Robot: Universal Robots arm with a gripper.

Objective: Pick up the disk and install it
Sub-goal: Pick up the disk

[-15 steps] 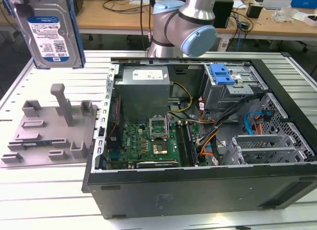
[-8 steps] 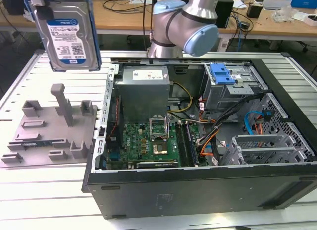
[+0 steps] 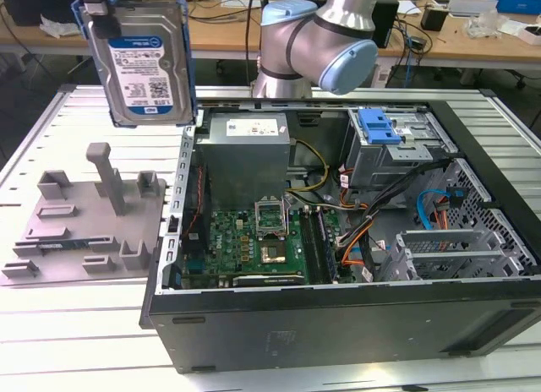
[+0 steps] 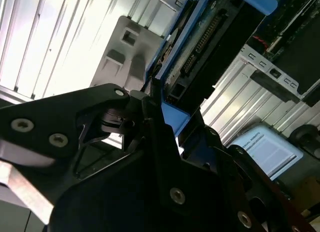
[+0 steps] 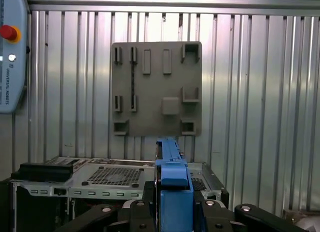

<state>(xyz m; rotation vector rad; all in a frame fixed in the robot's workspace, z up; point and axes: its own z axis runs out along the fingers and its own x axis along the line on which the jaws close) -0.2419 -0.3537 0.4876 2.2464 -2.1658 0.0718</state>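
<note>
While the fingers [image 5: 148,192] clamp the disk [image 3: 142,67], it hangs upright in open air near the case [image 3: 254,333] edge.

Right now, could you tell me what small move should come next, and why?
Probably a shift toward the exterior view's right: the gripper holds the silver metal disk in its blue plastic carrier aloft by the grey fixture plate, outside the open computer case.

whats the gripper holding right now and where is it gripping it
The gripper holds the disk, which hangs upright in the air. Its jaws are clamped on the top edge of the blue carrier bracket that frames the disk.
</note>
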